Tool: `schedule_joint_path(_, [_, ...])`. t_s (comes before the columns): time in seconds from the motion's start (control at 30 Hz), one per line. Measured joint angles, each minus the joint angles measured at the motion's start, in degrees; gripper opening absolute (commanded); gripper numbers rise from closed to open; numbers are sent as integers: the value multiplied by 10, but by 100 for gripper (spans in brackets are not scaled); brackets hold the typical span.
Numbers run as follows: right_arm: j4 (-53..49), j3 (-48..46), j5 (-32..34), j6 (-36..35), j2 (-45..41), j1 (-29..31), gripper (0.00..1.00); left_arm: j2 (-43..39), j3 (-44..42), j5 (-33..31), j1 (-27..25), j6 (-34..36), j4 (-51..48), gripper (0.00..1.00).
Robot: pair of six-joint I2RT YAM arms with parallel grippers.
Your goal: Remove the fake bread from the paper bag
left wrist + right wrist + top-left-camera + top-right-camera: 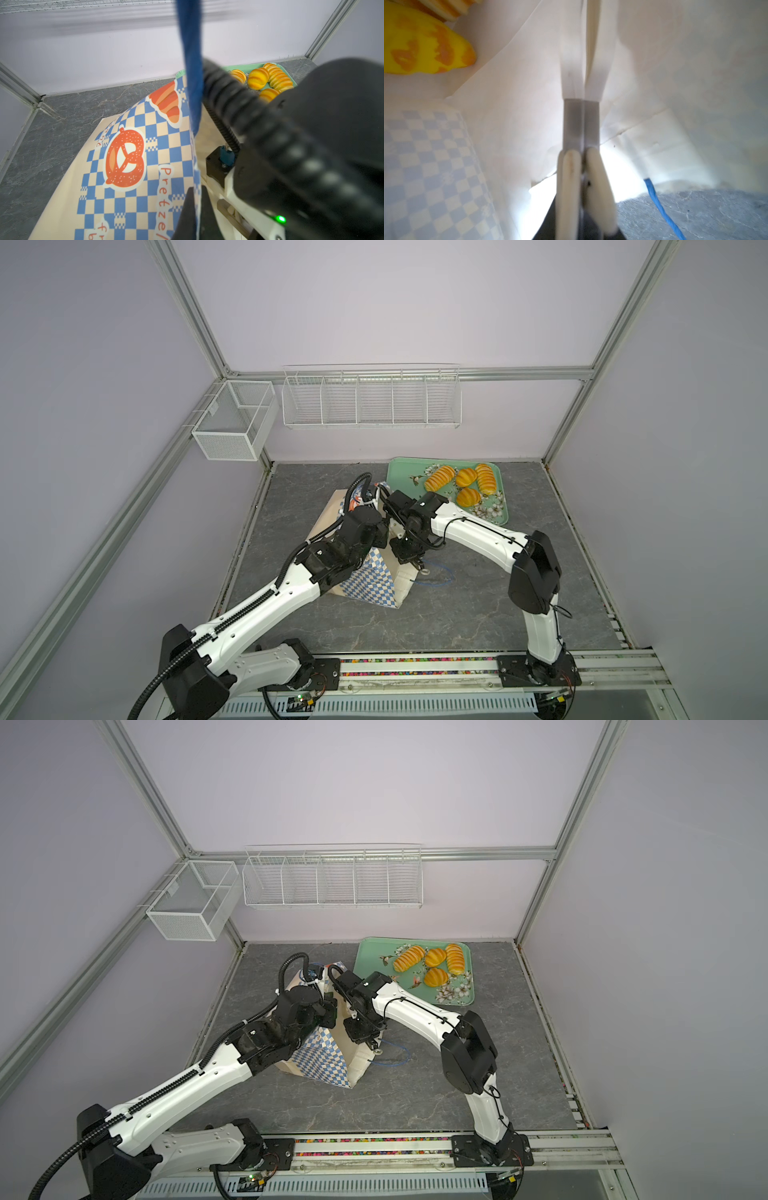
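Note:
The paper bag (374, 583) (322, 1063) lies on its side mid-table, its mouth toward the right arm. In the left wrist view my left gripper (196, 209) is shut on the bag's checkered rim (128, 166). My right gripper (581, 228) (409, 556) sits at the mouth, shut on cream-handled tongs (581, 124) that point into the bag; the tong tips are together and hold nothing. Inside the bag the right wrist view shows fake bread: a glossy yellow-orange piece (425, 49) and a ribbed one (446, 8) behind it, off to the side of the tongs. Several more breads (466, 477) (435, 957) lie on the tray.
The green flowered tray (401, 477) (370, 957) stands at the back right, close behind the right wrist. A blue cord handle (438, 577) trails on the table by the bag's mouth. Wire baskets (370, 400) hang on the back wall. The two wrists are close together above the bag.

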Motion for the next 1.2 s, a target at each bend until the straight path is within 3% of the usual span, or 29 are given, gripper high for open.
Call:
schedule_joint_path(0.23, [21,-50,0,0,-67,0,7,3,0,5,-2,8,-10,0])
schedule_joint_path(0.83, [52,-150,1,0,-144,1,7,3,0,9,-2,21,-13,0])
schedule_joint_path(1.2, [138,-195,-40,4,-157,34,23,-2,-15,59,1,52,3,0])
